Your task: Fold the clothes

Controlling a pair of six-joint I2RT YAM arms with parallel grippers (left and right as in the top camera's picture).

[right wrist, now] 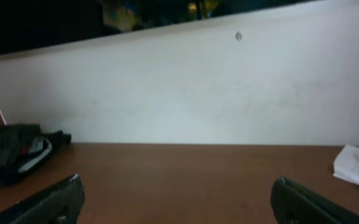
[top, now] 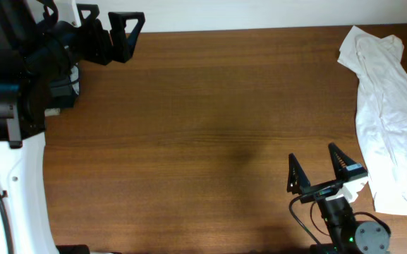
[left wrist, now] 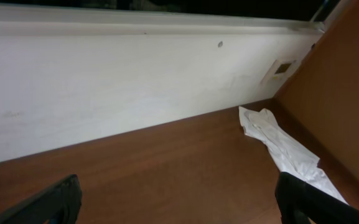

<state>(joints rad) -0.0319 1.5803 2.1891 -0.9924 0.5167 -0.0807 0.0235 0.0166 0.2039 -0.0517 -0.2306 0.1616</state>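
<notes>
Table's middle lacks the clothes; left gripper [top: 109,28] and right gripper [top: 312,155] park aside, wide open, presumably awaiting them.

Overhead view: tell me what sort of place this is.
Likely a robot lab workbench: a wooden table against a white wall, the left gripper and right gripper both open over it, and a crumpled white shirt lying at one edge.

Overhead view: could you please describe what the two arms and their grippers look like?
Both are black. The left gripper has blocky, angular black fingers on a bulky black arm, with a white curved housing below it. The right gripper has triangular black fingers, a thin black cable and a small green light.
</notes>
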